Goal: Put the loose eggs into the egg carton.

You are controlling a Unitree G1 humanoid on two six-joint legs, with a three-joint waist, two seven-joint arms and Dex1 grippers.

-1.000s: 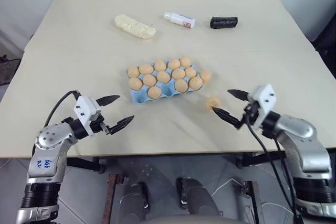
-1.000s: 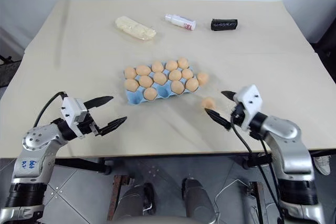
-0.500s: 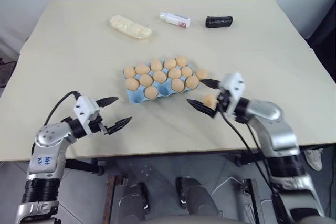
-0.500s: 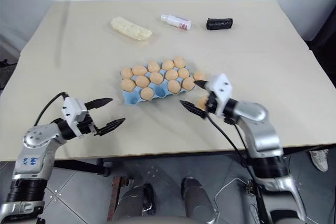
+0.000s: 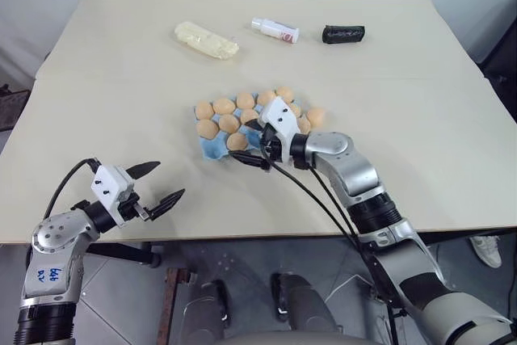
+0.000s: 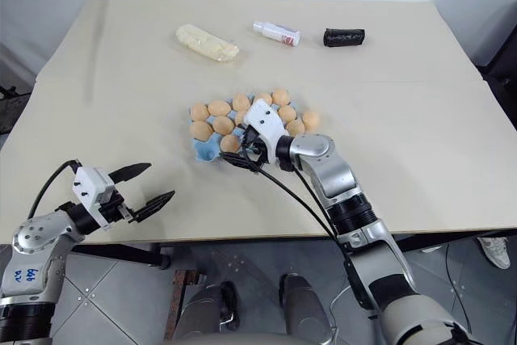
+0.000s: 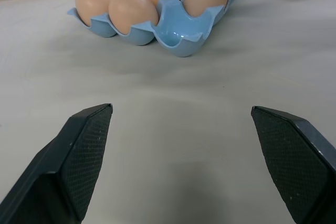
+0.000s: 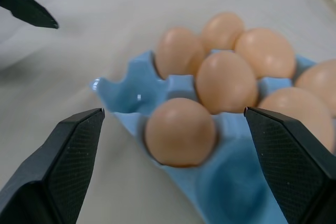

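Eggs [image 5: 228,124] mostly sat in carton [image 5: 212,148]; right gripper [image 5: 254,144], spread and empty, had swung from table over its near cups; left gripper [image 5: 157,184] spread, idle.

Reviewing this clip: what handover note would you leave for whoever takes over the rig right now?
Left end effector: open, empty, low over the table's near edge.
Right end effector: open, empty, at the egg carton's near row.
Done: most cups hold eggs.
Left: two loose eggs lie on the table near the carton's right end; a near-row empty cup is free.
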